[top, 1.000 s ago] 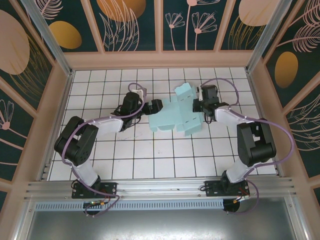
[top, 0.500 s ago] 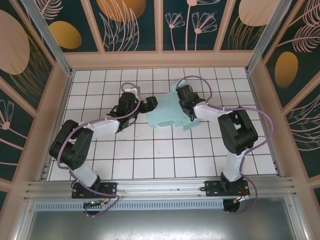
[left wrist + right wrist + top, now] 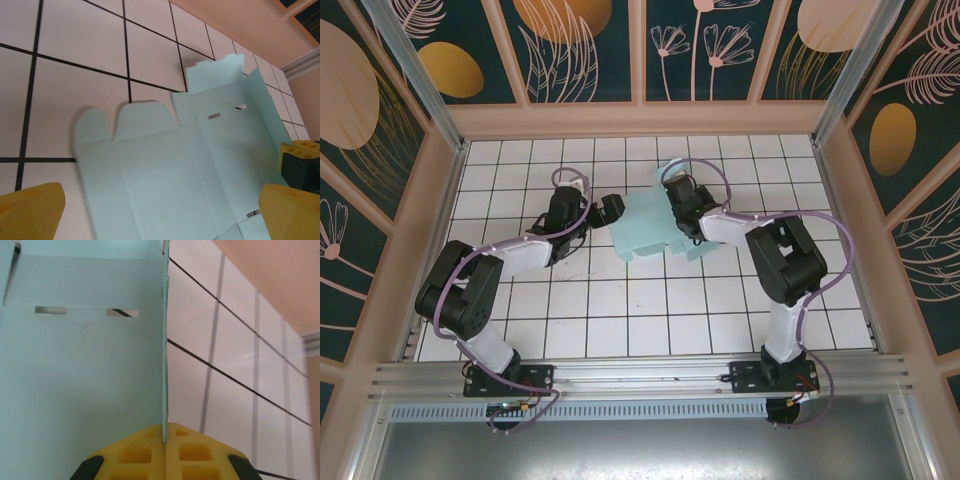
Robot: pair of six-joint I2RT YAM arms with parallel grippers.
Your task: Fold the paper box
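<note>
A white tiled table (image 3: 650,310) with thin black grid lines, walled in by a peach-coloured rim (image 3: 640,120). On it lies one thing — a pale teal paper box (image 3: 645,225) of thin die-cut card, unfolded. It sits toward the table's far edge, about midway across, its rounded flaps flat on the tiles.

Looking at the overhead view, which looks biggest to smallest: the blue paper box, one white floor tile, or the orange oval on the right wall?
1. The paper box, spread over several tiles.
2. The orange oval, though the wall may sit nearer the camera.
3. One floor tile.
</note>
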